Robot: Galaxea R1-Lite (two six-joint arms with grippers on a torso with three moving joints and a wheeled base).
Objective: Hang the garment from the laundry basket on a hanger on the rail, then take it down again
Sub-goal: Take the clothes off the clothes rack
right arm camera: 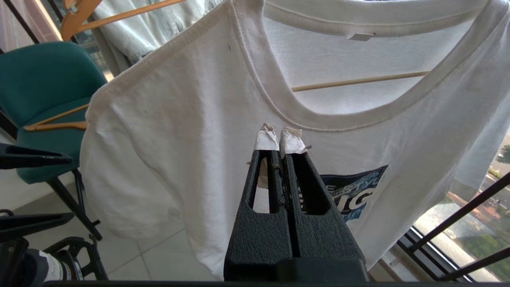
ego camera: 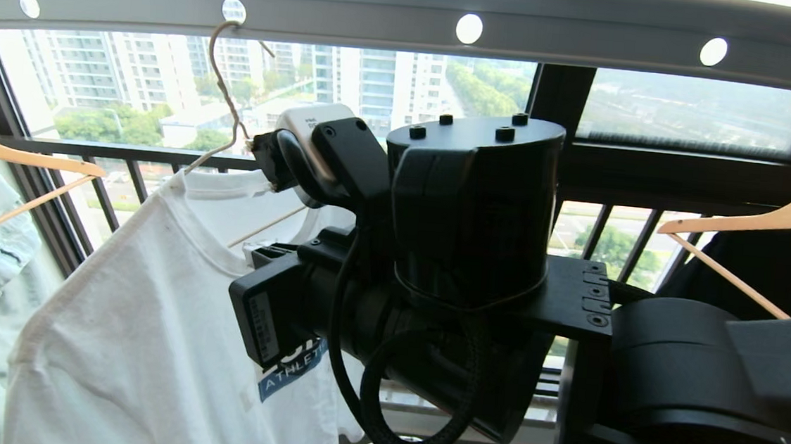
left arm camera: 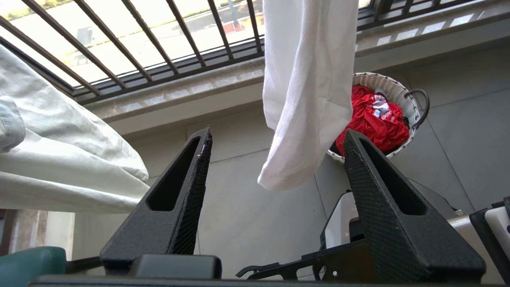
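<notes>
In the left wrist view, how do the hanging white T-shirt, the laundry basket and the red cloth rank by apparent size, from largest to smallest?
1. white T-shirt, though it hangs nearer the camera, so its real size is unsure.
2. laundry basket.
3. red cloth, lying inside the basket.

White T-shirt with navy lettered logo hangs on thin cream wire hanger, whose hook sits in a round hole of the grey overhead rail. Round white woven laundry basket with black loop handle sits on the floor, red cloth inside.
</notes>
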